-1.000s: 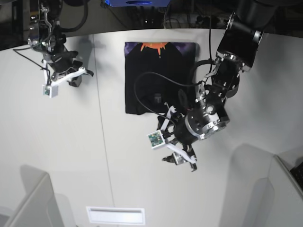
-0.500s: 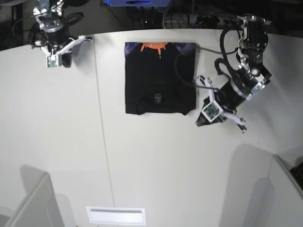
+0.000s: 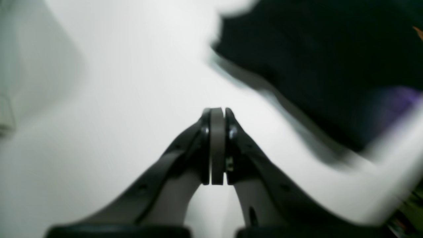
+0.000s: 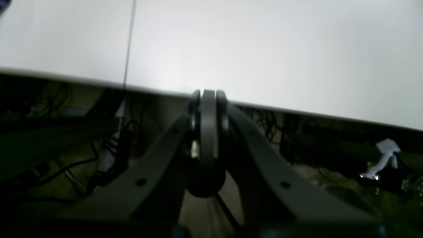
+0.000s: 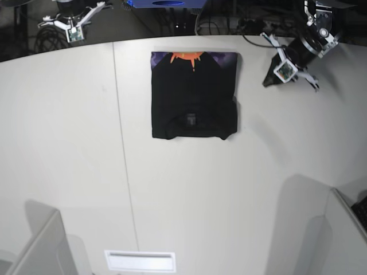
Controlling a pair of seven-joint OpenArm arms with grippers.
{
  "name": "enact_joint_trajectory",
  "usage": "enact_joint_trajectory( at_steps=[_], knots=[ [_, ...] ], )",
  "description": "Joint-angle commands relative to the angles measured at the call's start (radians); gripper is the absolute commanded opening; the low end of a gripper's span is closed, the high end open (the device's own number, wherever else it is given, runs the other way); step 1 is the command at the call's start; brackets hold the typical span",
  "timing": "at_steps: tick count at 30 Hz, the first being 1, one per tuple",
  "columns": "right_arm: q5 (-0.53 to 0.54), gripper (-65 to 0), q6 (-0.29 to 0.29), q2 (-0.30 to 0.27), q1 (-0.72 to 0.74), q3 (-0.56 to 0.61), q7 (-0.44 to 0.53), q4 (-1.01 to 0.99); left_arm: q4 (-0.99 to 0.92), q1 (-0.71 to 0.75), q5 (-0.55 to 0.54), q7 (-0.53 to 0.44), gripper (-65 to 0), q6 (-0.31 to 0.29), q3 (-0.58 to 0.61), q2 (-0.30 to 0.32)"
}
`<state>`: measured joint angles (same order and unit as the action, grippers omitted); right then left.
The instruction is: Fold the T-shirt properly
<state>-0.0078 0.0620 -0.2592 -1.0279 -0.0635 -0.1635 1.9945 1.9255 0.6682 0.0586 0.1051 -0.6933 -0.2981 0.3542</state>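
Note:
The black T-shirt (image 5: 194, 94) lies folded into a neat rectangle at the far middle of the white table (image 5: 189, 195). An orange-and-purple print strip shows along its far edge and a small tag near its front edge. My left gripper (image 5: 270, 79) is shut and empty, above the table to the right of the shirt and apart from it. In the left wrist view its jaws (image 3: 217, 114) are pressed together, with the blurred shirt (image 3: 314, 59) at the upper right. My right gripper (image 5: 73, 31) is at the far left table edge, shut and empty (image 4: 208, 96).
A table seam (image 5: 117, 114) runs front to back, left of the shirt. A white slot (image 5: 140, 260) sits at the front edge. Grey panels stand at the front left (image 5: 34, 246) and front right (image 5: 338, 229). Cables (image 4: 66, 138) hang beyond the far edge.
Both arms have drawn back toward the far edge. The left arm went from the shirt's front right corner to the far right. The right arm moved farther back. The shirt has not moved.

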Motion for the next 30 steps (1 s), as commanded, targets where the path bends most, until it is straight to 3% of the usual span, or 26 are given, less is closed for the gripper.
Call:
enact_joint_trajectory(
  at_steps=[1,6,11,14,20,25,30],
  knots=[
    [-0.005,-65.0,0.006,-0.005,-0.027,-0.003,0.012,-0.002,0.022,0.045,-0.016,-0.028,-65.0,-0.005,0.001,0.009],
    [-0.008,-65.0,0.006,-0.005,-0.11,0.017,-0.003,-0.031,0.024,0.193,-0.092,-0.028,-65.0,-0.005,-0.003,-0.034],
    [-0.01,-65.0,0.006,-0.015,-0.147,0.153,-0.236,-0.059,0.024,0.341,-0.139,-0.023,-65.0,-0.005,0.003,-0.048],
    [-0.01,-65.0,0.006,-0.016,-0.098,0.239,-0.325,-0.143,-0.002,0.393,-0.135,-0.021,-65.0,-0.005,0.004,-0.108],
    [-0.007,-65.0,0.006,-0.018,0.019,0.324,-0.325,-0.335,-0.228,0.365,-0.133,-0.023,-65.0,-0.005,0.004,-0.168],
    [-0.002,-65.0,0.006,-0.078,0.131,0.406,-0.325,-0.493,-0.426,0.299,-0.135,-0.026,-65.0,-0.005,0.017,-0.192],
    [0.165,-65.0,-0.004,-0.119,0.28,0.526,-0.313,-0.671,-0.668,0.169,-0.135,-0.026,-65.0,-0.005,0.021,-0.218]
  ],
)
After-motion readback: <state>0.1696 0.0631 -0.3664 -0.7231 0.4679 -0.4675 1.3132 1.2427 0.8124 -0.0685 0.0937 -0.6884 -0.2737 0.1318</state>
